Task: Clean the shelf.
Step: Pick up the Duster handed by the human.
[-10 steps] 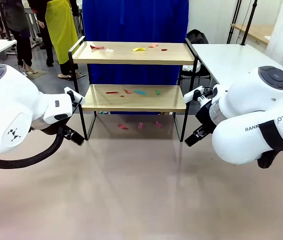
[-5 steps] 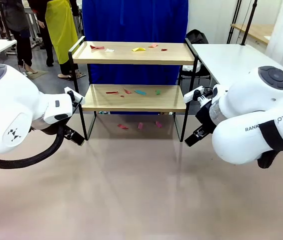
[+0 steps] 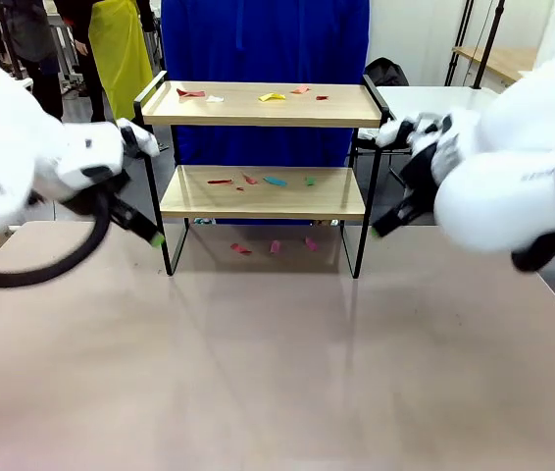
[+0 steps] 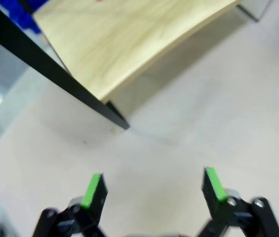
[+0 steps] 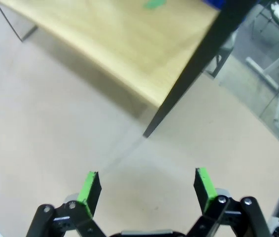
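Left gripper (image 4: 153, 185) spread and empty, hovering over the surface (image 3: 277, 373) just beside the left front leg of the shelf (image 3: 263, 211); right gripper (image 5: 146, 187) likewise spread, empty, near the right front leg. Cleaning seemingly not yet begun: coloured scraps (image 3: 274, 181) on both boards, more on the surface underneath, shelf at the far middle. Next, probably: raise both grippers further and pull back out to the sides. Side rails and upper board likely to crowd a wrist.
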Available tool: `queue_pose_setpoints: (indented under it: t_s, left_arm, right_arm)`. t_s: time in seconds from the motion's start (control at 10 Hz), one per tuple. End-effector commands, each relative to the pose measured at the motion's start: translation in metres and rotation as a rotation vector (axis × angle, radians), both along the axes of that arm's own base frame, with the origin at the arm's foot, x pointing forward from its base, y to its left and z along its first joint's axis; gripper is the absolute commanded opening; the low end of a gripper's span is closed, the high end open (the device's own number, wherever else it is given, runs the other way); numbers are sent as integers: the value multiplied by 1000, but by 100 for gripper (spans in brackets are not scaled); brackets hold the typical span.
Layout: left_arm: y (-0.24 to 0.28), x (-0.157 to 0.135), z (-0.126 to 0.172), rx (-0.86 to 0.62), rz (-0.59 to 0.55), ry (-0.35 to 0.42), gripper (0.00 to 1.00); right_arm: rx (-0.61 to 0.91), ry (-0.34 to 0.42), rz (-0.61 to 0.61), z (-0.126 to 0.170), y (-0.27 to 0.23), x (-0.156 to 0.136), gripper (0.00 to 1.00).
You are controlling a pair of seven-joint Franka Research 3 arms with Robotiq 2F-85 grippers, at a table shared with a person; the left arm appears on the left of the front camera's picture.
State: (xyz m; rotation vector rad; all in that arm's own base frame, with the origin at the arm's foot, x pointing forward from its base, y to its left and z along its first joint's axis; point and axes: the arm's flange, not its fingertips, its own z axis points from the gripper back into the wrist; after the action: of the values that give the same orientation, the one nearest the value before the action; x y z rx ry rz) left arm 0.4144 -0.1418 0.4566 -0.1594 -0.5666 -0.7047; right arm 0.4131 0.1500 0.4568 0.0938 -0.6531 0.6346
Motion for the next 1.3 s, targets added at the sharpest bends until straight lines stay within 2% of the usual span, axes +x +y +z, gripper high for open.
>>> queue_pose_setpoints:
  t_s: [0.0, 0.1, 0.2, 0.3, 0.5, 0.6, 0.7, 0.8, 0.9, 1.2]
  left_arm:
    - [45, 27, 37, -2, -159, 87, 100]
    - [60, 31, 42, 5, -237, 98, 100]
    - [80, 38, 43, -40, -400, 108, 100]
    - [102, 55, 37, -129, -509, 75, 100]
    - [131, 76, 13, -222, -575, -4, 100]
    - [139, 79, 2, -261, -616, -31, 100]
    - [145, 76, -1, -326, -641, -39, 100]
    - [137, 60, 12, -200, -556, -39, 100]
    - [137, 60, 12, -200, -556, -39, 100]
    - [137, 60, 12, -200, -556, -39, 100]
  right_arm:
    - [76, -5, 94, 39, -42, 11, 100]
    - [120, -34, 156, 46, -66, 17, 100]
    - [176, -67, 201, 46, -92, 29, 100]
    - [221, -75, 250, 40, -121, 45, 100]
    - [269, -160, 328, 13, -164, 69, 100]
    - [315, -162, 341, -3, -181, 80, 100]
    - [363, -153, 331, -16, -191, 87, 100]
    - [256, -118, 193, -16, -180, 74, 100]
    - [292, -170, 296, 5, -191, 51, 100]
    - [292, -170, 296, 5, -191, 51, 100]
